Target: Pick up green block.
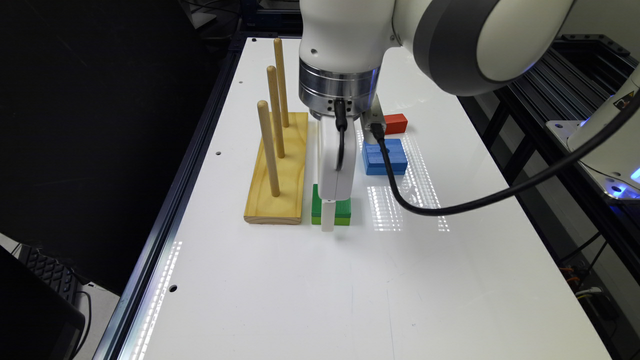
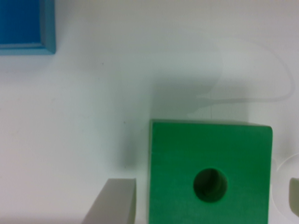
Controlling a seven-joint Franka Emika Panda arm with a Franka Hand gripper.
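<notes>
Exterior view: the green block (image 1: 342, 211) sits flat on the white table (image 1: 320, 290), just beside the peg stand (image 1: 278, 170), dark green over lime. Wrist view: square top, round centre hole (image 2: 210, 185), gripper (image 2: 205, 205) fingers (image 2: 114, 203) spread either side, not clamped.

The green block (image 1: 343, 210) lies flat on the white surface (image 1: 310, 290), a square piece with a dark green top over a lime-green lower layer. The wrist view shows its top face (image 2: 210, 172) with 1 round hole at the centre. It sits just beside the wooden peg base (image 1: 280, 170).
</notes>
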